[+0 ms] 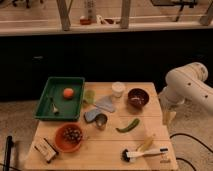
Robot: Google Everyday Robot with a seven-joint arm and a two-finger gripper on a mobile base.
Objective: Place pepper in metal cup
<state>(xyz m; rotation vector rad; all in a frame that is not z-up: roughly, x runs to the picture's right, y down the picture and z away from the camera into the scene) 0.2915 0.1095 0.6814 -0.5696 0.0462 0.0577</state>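
Note:
The green chili pepper point(128, 125) lies on the wooden table point(107, 150), right of centre. The small metal cup point(101, 120) stands just to its left, dark inside, next to a grey-blue cloth. My gripper point(166, 117) hangs at the end of the white arm point(187, 87) past the table's right edge, pointing down, well to the right of the pepper and holding nothing I can see.
A green tray point(50, 102) with an orange fruit point(68, 92) sits at the left. A pale green cup point(89, 96), white cup point(118, 89), dark red bowl point(137, 97), orange bowl of dark fruit point(69, 136), white-handled brush point(142, 149) and a small box point(46, 149) also stand on the table.

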